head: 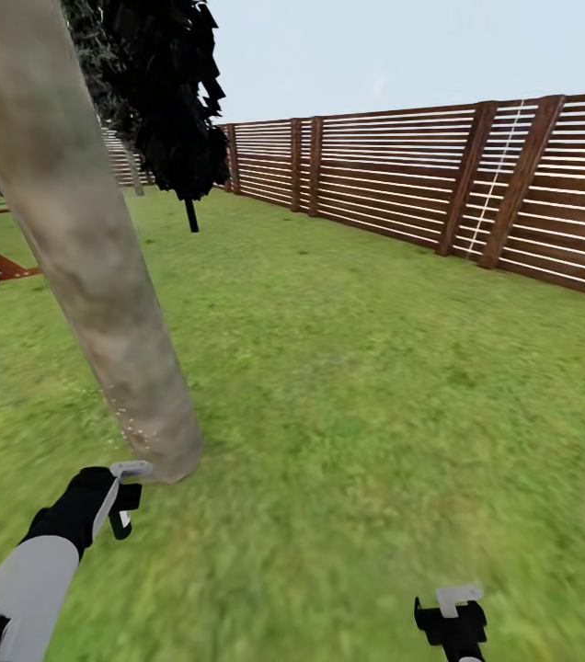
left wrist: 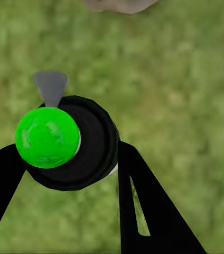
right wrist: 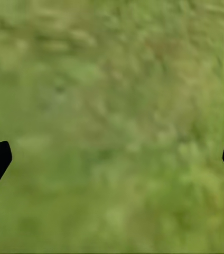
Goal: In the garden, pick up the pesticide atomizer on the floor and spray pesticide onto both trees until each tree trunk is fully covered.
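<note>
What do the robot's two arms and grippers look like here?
The left arm has a pale grey sleeve, then a black wrist. The left gripper and right gripper are black with light grey parts. In the wrist views the fingers are flat, black and tapered, one with a narrow slot.

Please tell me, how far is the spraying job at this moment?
Done: the atomizer is off the floor, held in the left pincer. In hand: it sits beside the base of the tree trunk, where a few white specks of pesticide show low on the bark. Left: most of this trunk looks bare of specks, and a second tree is not sprayed here. The right pincer hangs open over grass.
</note>
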You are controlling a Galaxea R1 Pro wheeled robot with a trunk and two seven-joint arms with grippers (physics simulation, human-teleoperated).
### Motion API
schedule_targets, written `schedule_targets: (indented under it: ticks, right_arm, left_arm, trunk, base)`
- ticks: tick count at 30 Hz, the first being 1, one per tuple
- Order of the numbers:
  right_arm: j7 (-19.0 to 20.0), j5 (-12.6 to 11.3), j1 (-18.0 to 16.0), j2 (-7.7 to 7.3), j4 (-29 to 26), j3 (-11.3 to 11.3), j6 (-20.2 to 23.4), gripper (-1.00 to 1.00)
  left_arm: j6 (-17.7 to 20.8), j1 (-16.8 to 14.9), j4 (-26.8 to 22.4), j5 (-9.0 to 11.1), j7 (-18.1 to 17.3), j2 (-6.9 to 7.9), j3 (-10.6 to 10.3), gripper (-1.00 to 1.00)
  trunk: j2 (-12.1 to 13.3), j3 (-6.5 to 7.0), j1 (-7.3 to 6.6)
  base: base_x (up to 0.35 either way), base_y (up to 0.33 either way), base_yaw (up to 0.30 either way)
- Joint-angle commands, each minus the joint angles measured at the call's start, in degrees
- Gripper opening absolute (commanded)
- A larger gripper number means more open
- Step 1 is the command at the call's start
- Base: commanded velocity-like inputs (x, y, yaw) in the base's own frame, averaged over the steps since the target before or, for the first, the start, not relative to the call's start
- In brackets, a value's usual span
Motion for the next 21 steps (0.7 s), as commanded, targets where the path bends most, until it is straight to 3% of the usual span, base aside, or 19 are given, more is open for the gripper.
schedule_targets:
  ticks: [1,8,17,21]
  right_arm:
    - [0.0,0.0,0.0,0.00,0.0,0.0,0.0,1.00]
    - [0.0,0.0,0.0,0.00,0.0,0.0,0.0,1.00]
    - [0.0,0.0,0.0,0.00,0.0,0.0,0.0,1.00]
    - [0.0,0.0,0.0,0.00,0.0,0.0,0.0,1.00]
  left_arm:
    - [0.0,0.0,0.0,0.0,0.0,0.02,0.0,-1.00]
    - [0.0,0.0,0.0,0.1,0.0,-0.06,0.0,-1.00]
    - [0.1,0.0,-1.6,0.0,0.0,0.03,0.0,-1.00]
    - [0.2,0.0,-2.0,0.0,0.0,-0.02,0.0,-1.00]
  trunk:
    - [0.0,0.00,0.00]
    - [0.0,0.00,0.00]
    - [0.0,0.00,0.00]
    - [0.0,0.00,0.00]
  base:
    - [0.149,-0.269,0.015]
    - [0.053,-0.271,0.006]
    - [0.038,-0.275,0.252]
    - [0.111,-0.275,0.083]
